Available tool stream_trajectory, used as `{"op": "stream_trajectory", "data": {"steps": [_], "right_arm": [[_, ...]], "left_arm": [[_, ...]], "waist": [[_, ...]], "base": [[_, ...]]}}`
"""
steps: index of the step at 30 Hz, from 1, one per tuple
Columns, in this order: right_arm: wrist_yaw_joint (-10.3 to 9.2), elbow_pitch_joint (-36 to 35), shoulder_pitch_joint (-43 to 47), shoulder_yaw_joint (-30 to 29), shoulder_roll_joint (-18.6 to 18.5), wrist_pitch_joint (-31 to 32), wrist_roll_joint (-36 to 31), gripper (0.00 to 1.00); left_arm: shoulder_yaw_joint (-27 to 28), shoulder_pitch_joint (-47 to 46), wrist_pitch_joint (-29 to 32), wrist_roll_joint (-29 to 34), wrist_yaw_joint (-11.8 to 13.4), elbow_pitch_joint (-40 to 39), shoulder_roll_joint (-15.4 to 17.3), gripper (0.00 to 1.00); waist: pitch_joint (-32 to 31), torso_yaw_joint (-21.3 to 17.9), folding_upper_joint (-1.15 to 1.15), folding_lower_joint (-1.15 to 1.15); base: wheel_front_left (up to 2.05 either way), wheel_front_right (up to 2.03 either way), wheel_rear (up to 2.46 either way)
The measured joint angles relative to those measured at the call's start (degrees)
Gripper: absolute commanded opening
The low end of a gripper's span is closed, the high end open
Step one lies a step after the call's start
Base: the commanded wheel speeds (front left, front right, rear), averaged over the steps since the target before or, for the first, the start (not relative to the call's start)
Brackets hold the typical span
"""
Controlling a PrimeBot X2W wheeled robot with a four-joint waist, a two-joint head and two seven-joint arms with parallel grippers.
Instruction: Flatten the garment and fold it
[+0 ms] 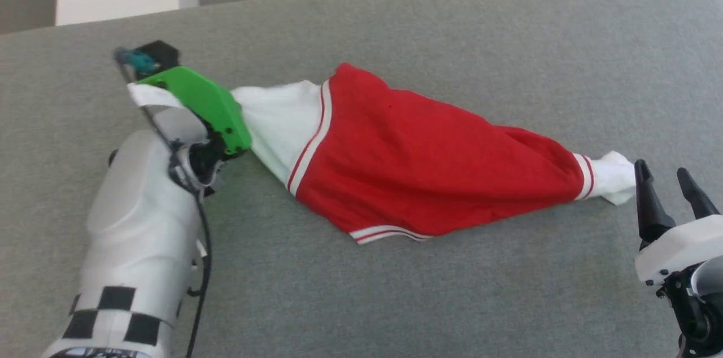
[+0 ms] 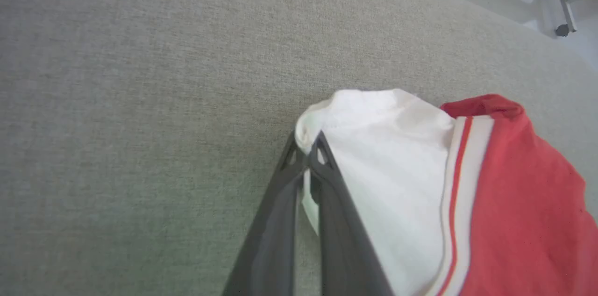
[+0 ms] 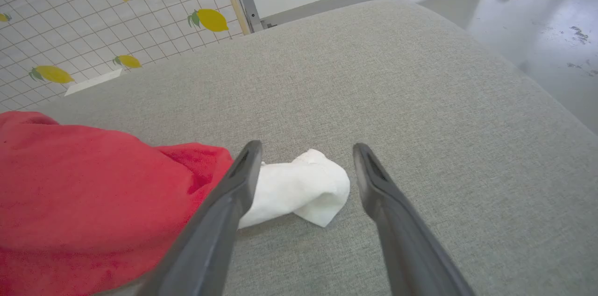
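Bare grey padding point(image 1: 452, 301) lies open on every side of the garment point(image 1: 418, 171), the lone obstacle.

A grey fabric surface point(image 1: 452, 36) carries the bunched red-and-white garment point(image 1: 418, 166).

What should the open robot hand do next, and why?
Probably the right gripper should ease forward and close on the bunched white sleeve end lying close before its open fingers. The left gripper is shut on the other white sleeve of the red jersey T-shirt, so holding both ends could let the arms pull it flat.
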Motion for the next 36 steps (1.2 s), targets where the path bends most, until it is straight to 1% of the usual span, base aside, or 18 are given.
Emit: {"op": "stream_trajectory", "data": {"steps": [3, 4, 6, 10, 13, 16, 17, 18, 20, 22, 23, 24, 25, 27, 30, 32, 34, 36], "right_arm": [[0.0, 0.0, 0.2, -0.1, 0.0, 0.6, -0.4, 1.0], [0.0, -0.1, 0.5, -0.2, 0.0, 0.8, -0.5, 1.0], [0.0, -0.3, 1.0, -0.4, 0.0, 1.5, -0.8, 1.0], [0.0, -0.6, 1.9, 0.2, 0.0, 2.5, -0.8, 1.0], [0.0, -0.8, 1.9, 0.7, 0.0, 3.1, -0.8, 1.0], [0.0, -0.9, 2.2, 1.0, 0.0, 3.2, -0.8, 1.0], [0.0, -0.9, 2.3, 1.2, 0.0, 3.4, -0.8, 1.0], [0.0, -0.9, 2.5, 1.3, 0.0, 3.7, -0.8, 1.0], [0.0, -0.9, 3.0, 1.6, 0.0, 3.8, -0.8, 1.0], [0.0, -0.9, 3.0, 2.0, 0.0, 4.1, -0.8, 1.0], [0.0, -0.9, 3.0, 2.3, 0.0, 4.4, -0.8, 1.0], [0.0, -0.9, 2.9, 2.6, 0.0, 4.9, -0.8, 1.0], [0.0, -0.8, 2.9, 3.0, 0.0, 5.4, -0.8, 1.0], [0.0, -0.7, 2.4, 3.6, 0.0, 7.3, -1.5, 1.0], [0.0, -0.5, 0.0, 3.9, 0.0, 10.8, -3.6, 1.0], [0.0, -0.2, -2.7, 4.5, 0.0, 13.6, -5.2, 1.0], [0.0, 0.3, -5.5, 6.4, -0.7, 16.6, -7.7, 1.0], [0.0, 1.8, -9.0, 8.3, -1.7, 19.6, -8.3, 1.0]], "left_arm": [[3.0, 2.4, -2.9, -1.7, 0.2, -3.1, 1.6, 0.0], [4.3, 4.1, -3.7, -2.3, 0.7, -4.5, 2.5, 0.0], [6.3, 7.3, -4.8, -2.9, 2.3, -6.8, 3.7, 0.0], [11.8, 15.8, -5.9, -5.4, 6.3, -11.6, 5.4, 0.0], [14.9, 22.8, -6.2, -7.3, 8.9, -15.0, 5.2, 0.0], [15.9, 28.8, -5.6, -9.1, 9.9, -17.2, 3.8, 0.0], [16.1, 30.0, -5.9, -9.7, 9.9, -18.4, 2.8, 0.3], [16.1, 30.5, -6.5, -9.9, 9.9, -19.5, 2.2, 1.0], [15.7, 30.7, -9.0, -9.3, 9.3, -22.5, 1.4, 1.0], [15.5, 30.7, -13.0, -8.4, 7.9, -25.3, 1.5, 1.0], [15.8, 30.8, -15.2, -8.1, 6.6, -26.6, 1.4, 1.0], [15.8, 31.4, -20.4, -6.8, 4.4, -28.0, 1.5, 1.0], [15.7, 32.3, -23.6, -5.5, 3.2, -28.5, 1.6, 1.0], [14.0, 34.9, -30.0, -2.2, -0.1, -29.5, 2.0, 1.0], [10.8, 37.3, -38.3, 3.0, -3.4, -30.1, 2.7, 1.0], [9.5, 37.8, -41.2, 5.6, -4.3, -30.5, 2.7, 1.0], [8.4, 37.9, -42.5, 8.4, -5.1, -31.4, 2.7, 1.0], [7.2, 37.9, -42.9, 11.3, -6.4, -33.2, 2.4, 1.0]], "waist": [[-1.5, 1.3, 0.0, 0.0], [-2.2, 2.0, 0.0, 0.0], [-3.2, 3.3, 0.0, 0.0], [-5.2, 5.9, 0.0, 0.0], [-6.6, 7.5, 0.0, 0.0], [-7.6, 9.0, 0.0, 0.0], [-7.8, 9.5, 0.0, 0.0], [-8.0, 9.9, 0.0, 0.0], [-8.5, 10.7, 0.0, 0.0], [-8.9, 11.1, 0.0, 0.0], [-9.1, 11.2, 0.0, 0.0], [-9.2, 11.3, 0.0, 0.0], [-9.3, 11.3, 0.0, 0.0], [-9.3, 11.2, 0.0, 0.0], [-8.9, 11.6, 0.0, 0.0], [-8.5, 12.0, 0.0, 0.0], [-7.9, 12.6, 0.0, 0.0], [-7.0, 13.2, 0.0, 0.0]], "base": [[0.0, 0.0, 0.0], [0.0, 0.0, 0.0], [0.0, 0.0, 0.0], [0.0, 0.0, 0.0], [0.0, 0.0, 0.0], [0.0, 0.0, 0.0], [0.0, 0.0, 0.0], [0.0, 0.0, 0.0], [0.0, 0.0, 0.0], [0.0, 0.0, 0.0], [0.0, 0.0, 0.0], [0.0, 0.0, 0.0], [0.0, 0.0, 0.0], [0.0, 0.0, 0.0], [0.0, 0.0, 0.0], [0.0, 0.0, 0.0], [0.0, 0.0, 0.0], [0.0, 0.0, 0.0]]}}
